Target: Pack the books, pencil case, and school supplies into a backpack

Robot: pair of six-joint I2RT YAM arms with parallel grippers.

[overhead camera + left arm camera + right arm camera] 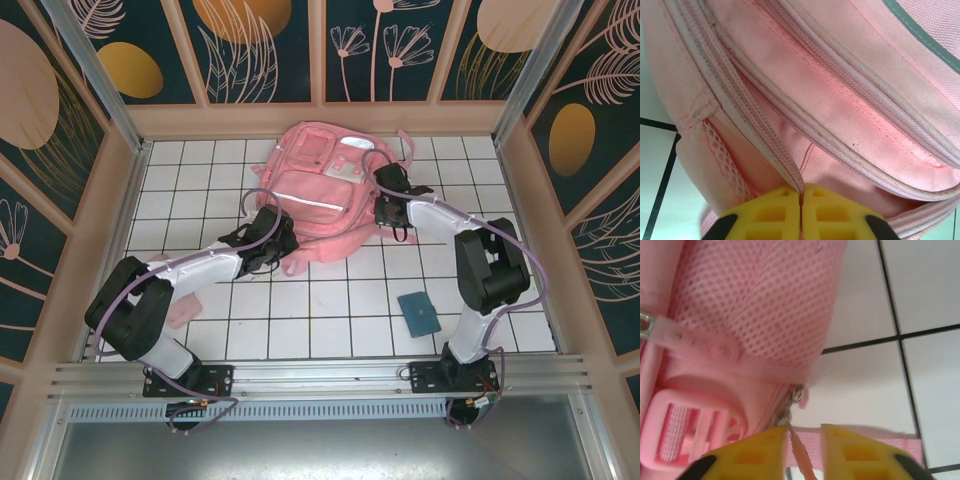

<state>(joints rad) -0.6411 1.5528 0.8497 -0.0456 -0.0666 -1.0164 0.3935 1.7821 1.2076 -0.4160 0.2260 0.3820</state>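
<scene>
**A:** Where is the backpack [318,190]?

**B:** It's lying flat toward the far side of the white tiled table [300,320], with its front pockets facing up and an arm at each side.

**A:** Is anything in it?

**B:** I can't tell, because the inside is hidden. The left wrist view shows woven pink cloth, piped seams and a zip line [735,107] running diagonally, with its toothed edges apart.

**A:** What is the left gripper [801,200] doing?

**B:** Its yellow fingers are pressed together on the thin edge of that zip line, at the bag's near left corner.

**A:** And the right gripper [804,435]?

**B:** It's at the bag's right side with its fingers parted. A narrow pink zipper pull [801,460] hangs in the gap, against the left finger but not squeezed.

**A:** What are the textures like there?

**B:** There's a padded mesh panel [765,300] full of small holes, and below it a glossy moulded plastic buckle [685,425] threaded with webbing.

**A:** Is anything else on the table?

**B:** A flat teal rectangle [418,312] lies near the right arm, well apart from the bag. A small pink object [183,310] is partly under the left arm.
</scene>
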